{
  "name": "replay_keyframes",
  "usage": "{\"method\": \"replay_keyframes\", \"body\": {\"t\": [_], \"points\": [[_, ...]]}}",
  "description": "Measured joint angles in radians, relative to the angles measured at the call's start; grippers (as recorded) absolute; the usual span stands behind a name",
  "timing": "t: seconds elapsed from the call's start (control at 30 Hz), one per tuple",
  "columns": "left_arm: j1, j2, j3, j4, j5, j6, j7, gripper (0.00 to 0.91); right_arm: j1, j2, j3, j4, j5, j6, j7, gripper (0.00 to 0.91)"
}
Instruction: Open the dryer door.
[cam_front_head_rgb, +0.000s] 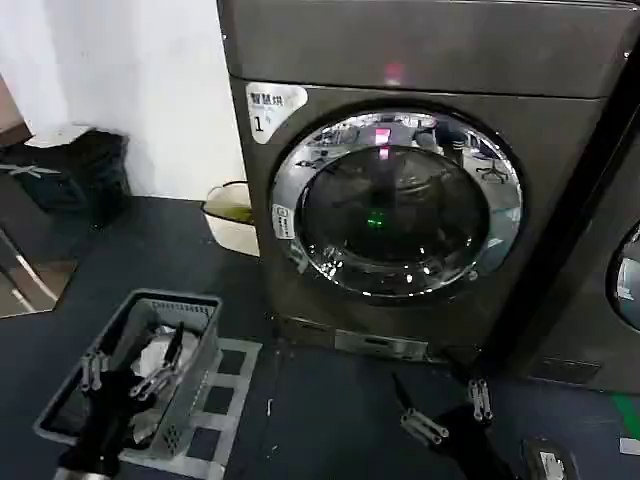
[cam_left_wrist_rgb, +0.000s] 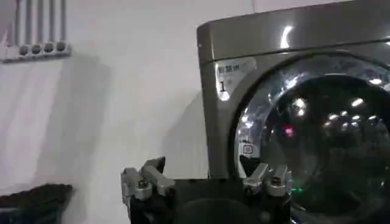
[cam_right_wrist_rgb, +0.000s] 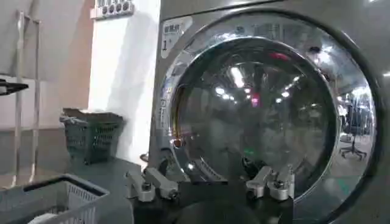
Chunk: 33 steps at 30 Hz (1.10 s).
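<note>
I'm looking at the big dark grey-brown metal dryer with the white "1" sticker, filling the space ahead of me, and its large round chrome-rimmed porthole door with dark tinted glass is sitting flush and closed, so nothing is done yet. My right gripper is hovering low in front of the machine, below the door, fingers spread and holding nothing. My left gripper is hanging open over the grey plastic laundry basket on the dark floor, well apart from the dryer. Reaching, catching the rim and swinging it out are all ahead.
</note>
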<state>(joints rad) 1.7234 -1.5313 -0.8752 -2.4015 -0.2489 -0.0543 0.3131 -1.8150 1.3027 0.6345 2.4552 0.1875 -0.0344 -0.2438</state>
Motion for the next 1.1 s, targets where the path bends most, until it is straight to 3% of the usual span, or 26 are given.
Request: {"method": "replay_keyframes", "body": {"t": [0.23, 0.57, 0.77, 0.9, 1.1], "points": [[0.012, -0.001, 0.013, 0.004, 0.002, -0.001, 0.005, 0.907, 0.152, -0.110, 0.053, -0.067, 0.166, -0.064, -0.051, 0.907], [0.015, 0.017, -0.001, 0.036, -0.031, -0.005, 0.010, 0.907, 0.568, -0.335, -0.082, -0.349, 0.390, -0.087, -0.106, 0.907], [0.033, -0.003, -0.046, 0.036, -0.052, -0.021, 0.032, 0.907, 0.848, -0.359, -0.294, -0.487, 0.413, -0.106, -0.111, 0.907], [0.049, -0.019, -0.063, 0.036, -0.042, -0.025, 0.031, 0.907, 1.012, -0.337, -0.432, -0.584, 0.401, -0.152, -0.108, 0.907], [0.054, -0.030, -0.070, 0.033, -0.041, -0.023, 0.029, 0.907, 1.193, -0.290, -0.585, -0.729, 0.391, -0.149, -0.100, 0.907]]}}
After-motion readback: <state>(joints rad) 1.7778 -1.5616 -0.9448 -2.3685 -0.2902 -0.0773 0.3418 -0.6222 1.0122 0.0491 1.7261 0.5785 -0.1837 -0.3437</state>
